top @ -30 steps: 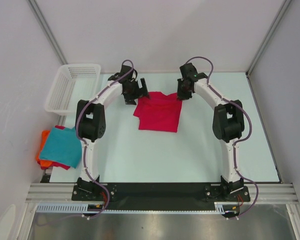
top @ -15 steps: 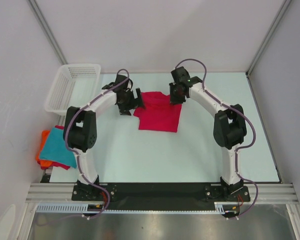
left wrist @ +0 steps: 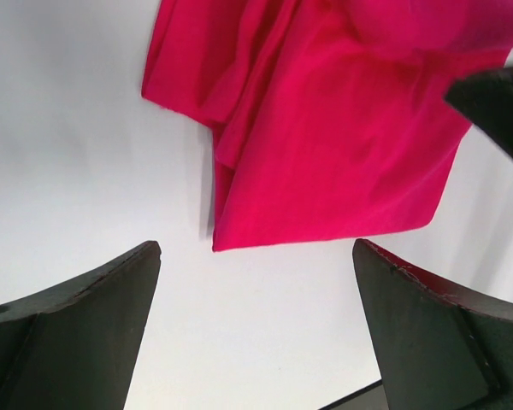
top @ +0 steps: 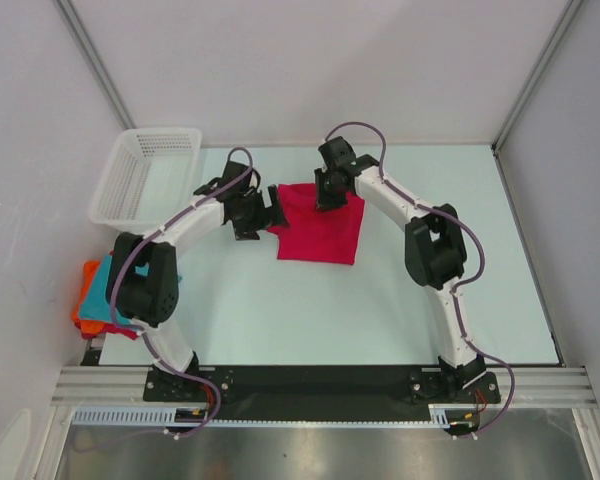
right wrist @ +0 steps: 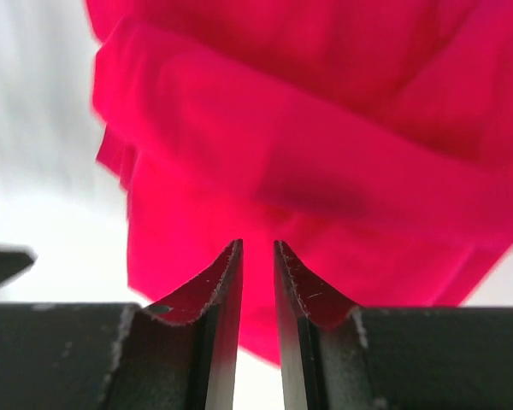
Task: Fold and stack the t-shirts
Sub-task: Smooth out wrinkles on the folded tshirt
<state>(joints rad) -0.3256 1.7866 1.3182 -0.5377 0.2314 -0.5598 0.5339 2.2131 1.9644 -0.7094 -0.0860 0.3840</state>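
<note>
near left, the teal shirt point(top: 98, 288) lies on the orange shirt point(top: 79, 312). farther in, mid-table, the crimson shirt point(top: 320, 235) lies part folded. the left gripper point(top: 265, 215) is just left of it, jaws wide apart, and the right gripper point(right wrist: 256, 248) hovers nearly closed over it.

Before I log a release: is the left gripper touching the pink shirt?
Apart. In the left wrist view the left gripper stands wide open, and bare table shows between both fingertips and the pink shirt.

Folded shirt point(top: 320, 230) on table point(top: 280, 310) ctr; basket point(top: 145, 175) far L — shirt pile point(top: 92, 300) nearer.
</note>
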